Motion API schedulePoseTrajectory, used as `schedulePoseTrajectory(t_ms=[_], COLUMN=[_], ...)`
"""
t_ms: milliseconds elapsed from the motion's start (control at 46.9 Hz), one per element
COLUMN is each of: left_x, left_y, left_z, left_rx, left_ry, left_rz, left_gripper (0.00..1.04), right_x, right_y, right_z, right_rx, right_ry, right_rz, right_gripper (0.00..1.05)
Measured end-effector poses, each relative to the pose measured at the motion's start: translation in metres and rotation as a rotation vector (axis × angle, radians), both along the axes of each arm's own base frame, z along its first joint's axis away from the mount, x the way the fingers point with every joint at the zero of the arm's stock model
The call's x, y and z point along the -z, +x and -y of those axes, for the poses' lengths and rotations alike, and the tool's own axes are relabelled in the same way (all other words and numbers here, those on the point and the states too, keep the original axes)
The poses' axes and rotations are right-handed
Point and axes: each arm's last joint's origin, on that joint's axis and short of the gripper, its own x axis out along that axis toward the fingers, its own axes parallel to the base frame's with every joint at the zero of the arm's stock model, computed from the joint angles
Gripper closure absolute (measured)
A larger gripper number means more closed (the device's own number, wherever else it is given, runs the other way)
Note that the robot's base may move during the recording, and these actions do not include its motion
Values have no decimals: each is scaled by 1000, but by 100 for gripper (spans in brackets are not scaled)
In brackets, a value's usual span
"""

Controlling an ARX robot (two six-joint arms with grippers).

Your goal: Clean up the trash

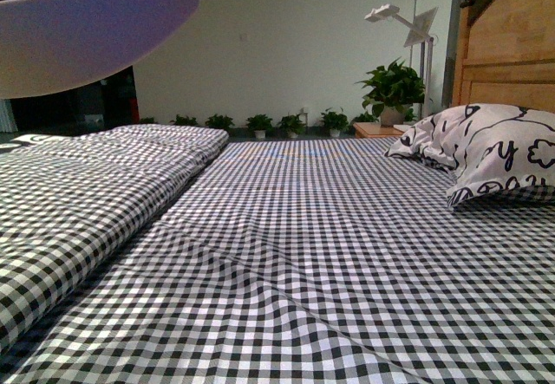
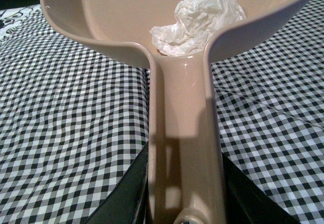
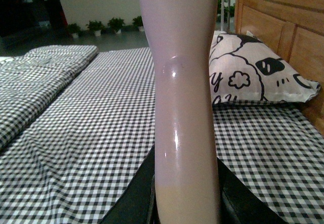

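In the left wrist view the trash [image 2: 200,19], a crumpled white tissue wad, lies inside the beige-pink dustpan [image 2: 111,11], near where the pan meets its handle. My left gripper [image 2: 185,204] is shut on the dustpan's handle, with the pan held above the checked bed. The pan's underside shows at the top left of the front view [image 1: 87,29]. My right gripper [image 3: 185,204] is shut on the pale pink brush handle [image 3: 185,97], which stands up through the right wrist view. The brush head is out of view.
A black-and-white checked sheet [image 1: 329,254] covers the bed. A folded checked quilt [image 1: 78,185] lies at left. A patterned pillow [image 1: 494,150] leans on the wooden headboard [image 1: 512,46] at right. Potted plants [image 1: 395,85] and a lamp [image 1: 408,24] stand by the far wall.
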Motion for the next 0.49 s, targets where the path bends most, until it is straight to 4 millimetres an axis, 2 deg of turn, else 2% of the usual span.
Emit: schedulePoseTrajectory(t_ms=[171,491], left_x=[-3,-3], left_y=[-18,-20], left_z=[0,0], left_rx=[-8,-13], left_ry=[-3,-23], left_rz=[15,14], left_gripper=[77,77], right_x=[1,2], right_y=[-10,-11], right_z=[-2,-3], right_rx=[-10,5], right_ry=[15,27], right_rz=[17,10], right_gripper=[85,85])
